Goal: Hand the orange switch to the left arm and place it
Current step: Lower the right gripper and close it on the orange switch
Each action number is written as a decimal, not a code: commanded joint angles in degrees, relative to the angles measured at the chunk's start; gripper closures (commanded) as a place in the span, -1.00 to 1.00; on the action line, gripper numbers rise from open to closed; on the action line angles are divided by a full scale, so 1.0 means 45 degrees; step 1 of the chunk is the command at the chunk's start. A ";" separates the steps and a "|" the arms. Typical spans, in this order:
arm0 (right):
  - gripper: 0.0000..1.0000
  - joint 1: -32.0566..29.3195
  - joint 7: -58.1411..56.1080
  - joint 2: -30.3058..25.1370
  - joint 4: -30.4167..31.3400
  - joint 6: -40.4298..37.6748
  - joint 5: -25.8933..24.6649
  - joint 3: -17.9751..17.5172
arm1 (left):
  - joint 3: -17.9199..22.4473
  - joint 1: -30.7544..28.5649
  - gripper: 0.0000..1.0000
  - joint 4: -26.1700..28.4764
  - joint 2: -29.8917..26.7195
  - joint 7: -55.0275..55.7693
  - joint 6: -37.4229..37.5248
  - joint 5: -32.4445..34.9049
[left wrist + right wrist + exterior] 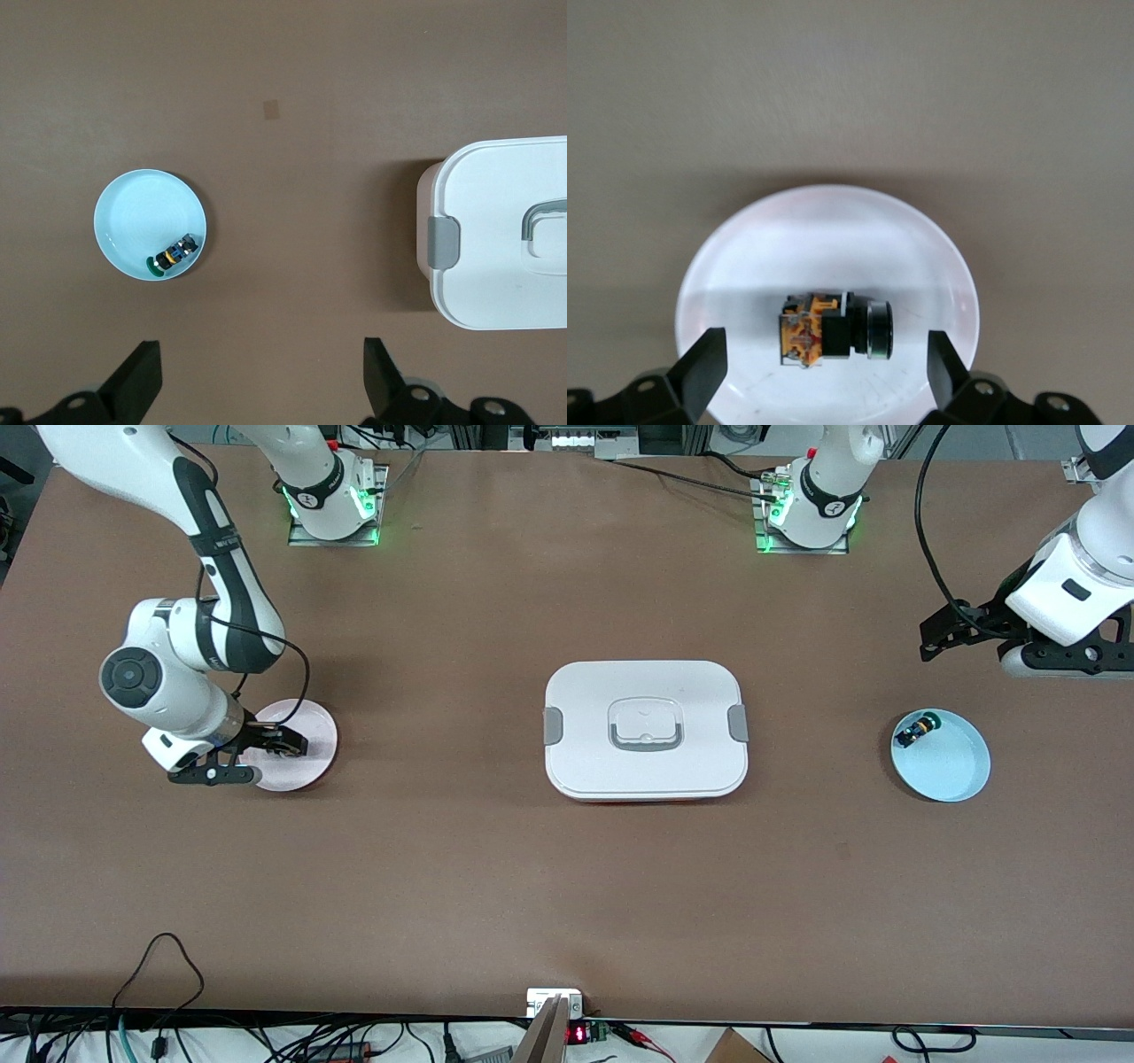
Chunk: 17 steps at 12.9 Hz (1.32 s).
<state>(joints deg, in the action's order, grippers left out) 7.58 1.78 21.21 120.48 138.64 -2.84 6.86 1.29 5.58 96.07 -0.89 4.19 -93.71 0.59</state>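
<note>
1. Step in hand: the first pick, by my reading. The right gripper hangs low over the pink plate at the right arm's end of the table. Nothing has been lifted yet.
2. The orange switch lies on its side on that plate, its dark cap pointing toward one finger and its orange-tan body toward the other. In the right wrist view it sits between the two fingers. In the front view the gripper hides it.
3. Right gripper: spread wide and empty. The fingers straddle the switch with a gap at each end, so I judge no contact.
4. Left gripper: also spread wide and holding nothing. It waits in the air over bare table, near the blue plate at the left arm's end.
5. The blue plate holds a green-capped switch, which is not the task's part.
6. The box stands lid on in the middle of the table, between the two plates and well apart from both grippers.
7. Next move, as I judge it: lower the right gripper a little more, pinch the switch end to end and lift it off the plate.
8. After that the switch has to travel high enough, or around, to miss the box, then pass to the left gripper.
9. Risk: the part is small and could twist or tip as the fingers close.
</note>
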 commanded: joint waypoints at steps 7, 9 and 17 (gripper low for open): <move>-1.00 -0.0162 -0.0707 0.0344 0.0765 0.1043 -0.0403 -0.0060 | -0.0032 -0.0068 -1.00 -0.0295 0.0081 0.0104 0.0259 -0.0092; -1.00 -0.0141 -0.0727 0.0403 0.1077 0.1573 -0.0756 -0.0060 | -0.0051 -0.0068 -1.00 -0.0276 0.0081 0.0104 0.0259 -0.0092; -0.89 -0.0064 -0.0727 0.0892 0.1157 0.2238 -0.0815 -0.0060 | -0.0071 -0.0068 -1.00 -0.0295 0.0081 0.0104 0.0259 -0.0092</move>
<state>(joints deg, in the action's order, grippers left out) 7.15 -0.99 25.27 124.87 147.24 -5.81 6.77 1.24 5.58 96.07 -0.89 4.19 -93.71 0.59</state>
